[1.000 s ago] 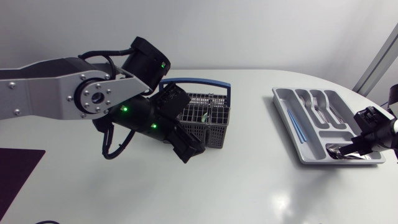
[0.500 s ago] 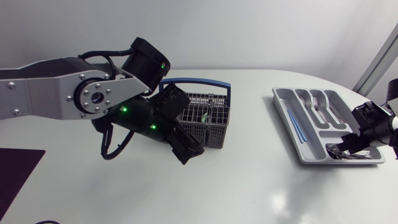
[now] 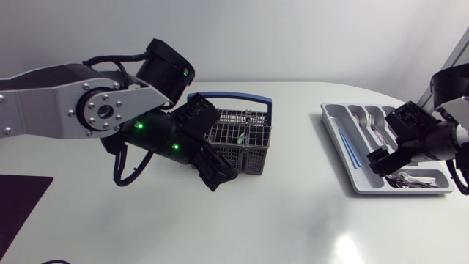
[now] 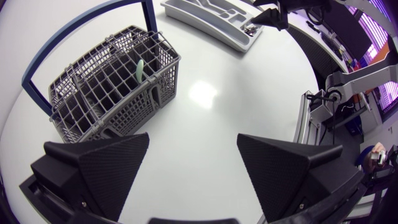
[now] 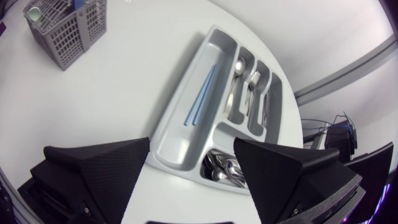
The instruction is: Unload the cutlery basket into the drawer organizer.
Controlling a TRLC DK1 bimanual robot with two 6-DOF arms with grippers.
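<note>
Looking down from above, the left end effector [image 3: 215, 174] hangs just beside the basket [image 3: 245, 139], and the right end effector [image 3: 379, 161] is over the tray [image 3: 341, 139].

Left wrist: its fingers are wide apart and hold nothing. A green thing [image 4: 142, 67] stands in the basket ahead.

Right wrist: open and empty too, with spoons [image 5: 224, 169] in the tray below.

Reaching in crooked could tip the basket.

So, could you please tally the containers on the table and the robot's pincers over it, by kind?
Cutlery basket: 1
Drawer organizer: 1
Pincers: 2, the left pincer and the right pincer, both open
Total: 4
</note>
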